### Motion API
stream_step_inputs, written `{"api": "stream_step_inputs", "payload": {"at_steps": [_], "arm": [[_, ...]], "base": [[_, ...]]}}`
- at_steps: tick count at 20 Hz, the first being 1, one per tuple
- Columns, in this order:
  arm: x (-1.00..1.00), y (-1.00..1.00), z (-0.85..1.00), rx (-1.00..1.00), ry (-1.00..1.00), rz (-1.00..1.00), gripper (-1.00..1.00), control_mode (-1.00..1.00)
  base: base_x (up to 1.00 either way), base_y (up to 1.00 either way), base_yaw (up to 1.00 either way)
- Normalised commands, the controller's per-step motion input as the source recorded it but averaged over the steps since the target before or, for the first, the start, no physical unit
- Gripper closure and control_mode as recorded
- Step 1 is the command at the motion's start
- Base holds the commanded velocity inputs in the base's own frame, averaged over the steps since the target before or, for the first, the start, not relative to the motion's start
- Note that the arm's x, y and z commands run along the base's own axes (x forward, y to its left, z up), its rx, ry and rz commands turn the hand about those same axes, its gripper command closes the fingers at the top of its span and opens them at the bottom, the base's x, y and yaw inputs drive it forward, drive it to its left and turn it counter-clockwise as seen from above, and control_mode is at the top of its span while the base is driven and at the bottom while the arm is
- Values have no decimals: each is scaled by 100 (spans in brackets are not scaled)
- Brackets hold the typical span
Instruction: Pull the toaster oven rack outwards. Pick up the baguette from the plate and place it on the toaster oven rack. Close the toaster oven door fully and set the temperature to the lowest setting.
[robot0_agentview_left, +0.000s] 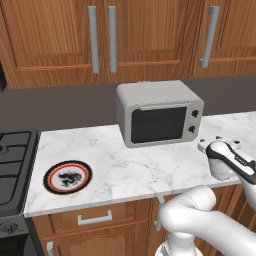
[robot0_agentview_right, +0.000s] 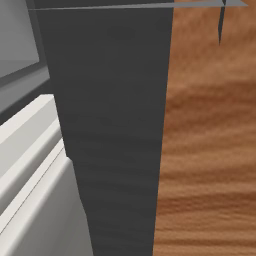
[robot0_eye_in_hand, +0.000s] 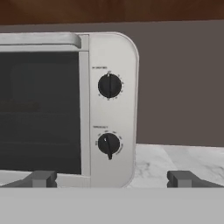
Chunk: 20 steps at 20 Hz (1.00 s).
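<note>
Hand (robot0_eye_in_hand: 111, 178) spread wide and empty, level with toaster oven (robot0_eye_in_hand: 111, 109) knob panel, just short of it

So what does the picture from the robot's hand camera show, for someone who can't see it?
The right front of a light-grey toaster oven fills the hand view, its dark glass door shut, with two small black knobs, an upper knob and a lower knob, on its panel. The open claw faces it over a white marble counter, with a grey wall behind.
</note>
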Motion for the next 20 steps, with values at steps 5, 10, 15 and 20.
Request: {"api": "stream_step_inputs", "payload": {"at_steps": [5, 10, 15, 20], "arm": [[6, 4, -4, 0, 0, 0, -100, -100], [5, 3, 0, 0, 0, 0, -100, -100], [0, 6, -2, 0, 0, 0, -100, -100], [2, 3, -17, 0, 0, 0, -100, -100]], "base": [[0, 0, 0], [0, 0, 0], [0, 0, 0], [0, 0, 0]]}}
